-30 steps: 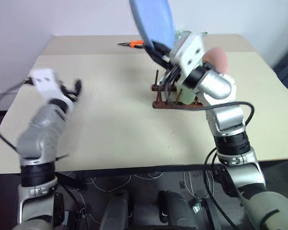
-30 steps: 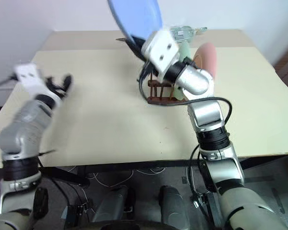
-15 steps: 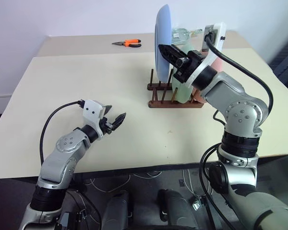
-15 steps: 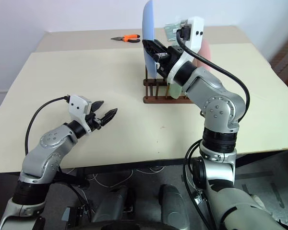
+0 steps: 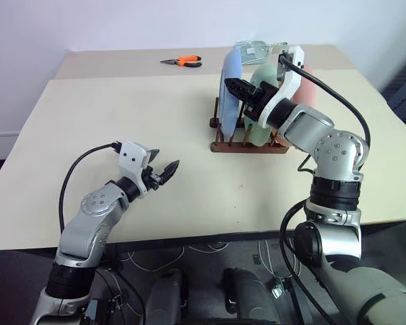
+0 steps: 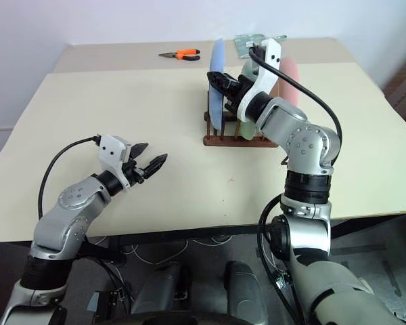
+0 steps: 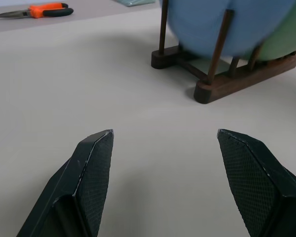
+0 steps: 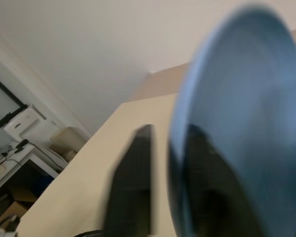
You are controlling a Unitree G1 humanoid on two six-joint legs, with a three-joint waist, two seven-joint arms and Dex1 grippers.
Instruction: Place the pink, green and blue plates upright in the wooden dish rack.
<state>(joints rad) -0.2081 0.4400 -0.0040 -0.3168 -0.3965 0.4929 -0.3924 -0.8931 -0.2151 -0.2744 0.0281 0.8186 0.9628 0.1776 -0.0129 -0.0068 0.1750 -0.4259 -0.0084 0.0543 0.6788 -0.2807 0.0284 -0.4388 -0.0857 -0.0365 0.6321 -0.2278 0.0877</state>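
Wooden dish rack (image 5: 247,143): we found it on the far right part of the table (image 5: 122,122). Pink plate (image 5: 310,84), green plate (image 5: 262,112) and blue plate (image 5: 229,91): all three stood upright in it, blue at the left end. Right gripper (image 5: 235,87): fingers astride the blue plate's rim, partly parted; we could not tell whether it gripped. Left gripper (image 7: 163,173): wide open, empty. Remaining, we judged: release and withdrawal.

pink plate (image 5: 314,87) mostly hidden behind right arm, blue plate (image 8: 246,128) blurred
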